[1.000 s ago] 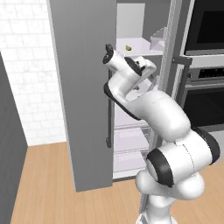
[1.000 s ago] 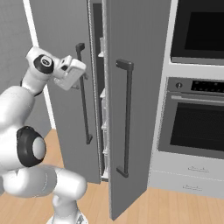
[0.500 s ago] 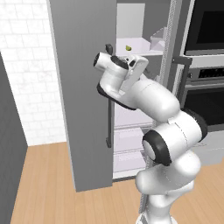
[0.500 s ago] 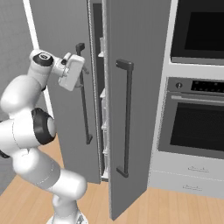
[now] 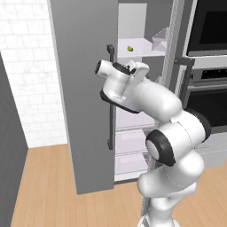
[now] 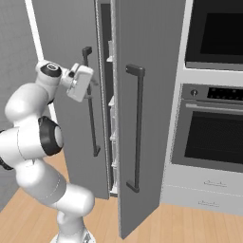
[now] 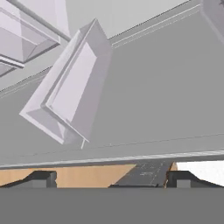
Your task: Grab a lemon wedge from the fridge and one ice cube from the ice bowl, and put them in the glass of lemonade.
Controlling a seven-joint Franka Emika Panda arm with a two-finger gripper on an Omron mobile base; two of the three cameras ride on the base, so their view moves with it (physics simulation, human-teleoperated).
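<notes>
**Fridge partly open, nothing collected yet**

The tool (image 7: 109, 177) stands with its two dark fingertips spread wide and nothing between them. In the left base view the tool (image 5: 141, 71) sits at the end of the white arm, raised in front of the gap of the tall grey two-door fridge (image 5: 84, 88), about level with the upper end of the left door's long black bar handle (image 5: 111, 95). From the right base view it hangs just beside that same handle, at roughly 9 o'clock of the right door's handle (image 6: 137, 128).

The right fridge door stands swung partly open, showing white inner shelves and clear drawers. On the top shelf (image 5: 142, 52), at about 12 o'clock from the tool and well above it, lies the small pale yellow-green lemon wedge (image 5: 130, 48), untouched.

So opening the fridge looks only partly done. Left to do, as I judge it: push the right door wider, reach up into the top shelf and pick the wedge, carry it to the glass, then fetch one ice cube and drop it in as well. Most of the task lies ahead.

To the right stands the black-fronted oven column (image 6: 213, 118).
</notes>
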